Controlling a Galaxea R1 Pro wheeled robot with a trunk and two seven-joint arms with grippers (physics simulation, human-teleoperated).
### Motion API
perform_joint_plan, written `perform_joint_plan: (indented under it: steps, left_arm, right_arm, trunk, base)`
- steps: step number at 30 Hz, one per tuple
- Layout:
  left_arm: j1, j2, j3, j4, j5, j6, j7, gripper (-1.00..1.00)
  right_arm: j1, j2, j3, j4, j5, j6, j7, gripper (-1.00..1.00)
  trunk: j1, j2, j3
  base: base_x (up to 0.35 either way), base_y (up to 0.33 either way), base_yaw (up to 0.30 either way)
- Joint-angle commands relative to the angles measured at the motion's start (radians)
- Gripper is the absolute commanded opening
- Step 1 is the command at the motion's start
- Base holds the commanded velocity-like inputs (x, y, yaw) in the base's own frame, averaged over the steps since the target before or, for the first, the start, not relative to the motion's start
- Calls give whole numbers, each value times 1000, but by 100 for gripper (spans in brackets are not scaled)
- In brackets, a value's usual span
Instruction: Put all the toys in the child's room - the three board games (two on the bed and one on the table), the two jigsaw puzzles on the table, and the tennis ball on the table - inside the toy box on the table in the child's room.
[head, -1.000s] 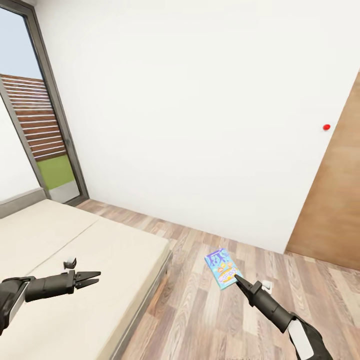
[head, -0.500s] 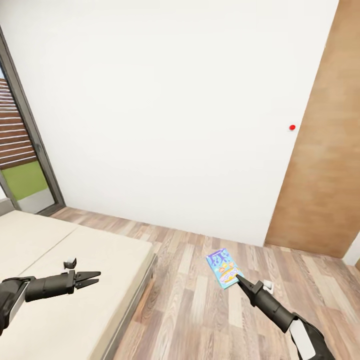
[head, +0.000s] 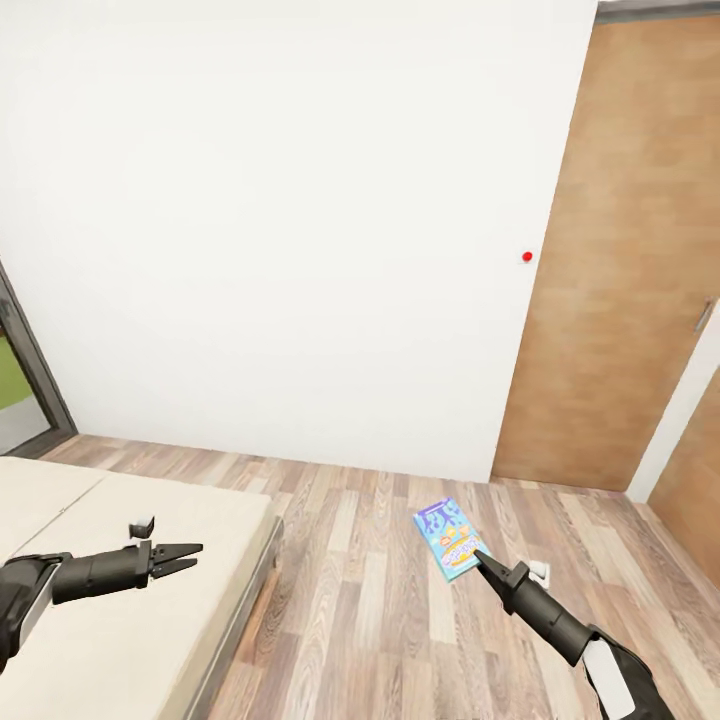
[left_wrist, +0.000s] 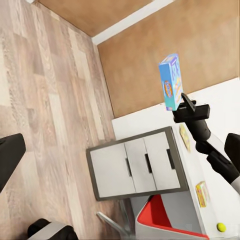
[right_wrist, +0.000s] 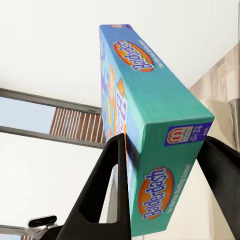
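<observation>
View panned right, right tool gripping board game

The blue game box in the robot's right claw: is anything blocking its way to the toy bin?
The toy bin isn't in sight, so that can't be judged. The right gripper holds the board game over bare wood floor, beside the bed.

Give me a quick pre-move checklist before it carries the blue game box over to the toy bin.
1. Right gripper shut on the board game: ok, fingers clamp both faces.
2. Box held off the floor: ok.
3. Left gripper free: ok, open over the bed.
4. Table located: ok, in left wrist view.
5. Toy bin position: cannot tell.
6. Grip firmness: cannot tell.
</observation>
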Motion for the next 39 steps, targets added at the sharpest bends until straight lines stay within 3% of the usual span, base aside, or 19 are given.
perform_joint_plan:
  steps: [1, 39]
  left_arm:
    - [0, 0, 1, 0, -2, 11, -5, 100]
    - [0, 0, 1, 0, -3, 10, -4, 100]
  right_arm:
    - [-1, 0, -2, 0, -6, 8, 2, -100]
    - [-1, 0, -2, 0, -6, 8, 2, -100]
  trunk:
    - [1, -2, -1]
    - [1, -2, 26]
  base:
    - [0, 0, -259]
    - [0, 0, -260]
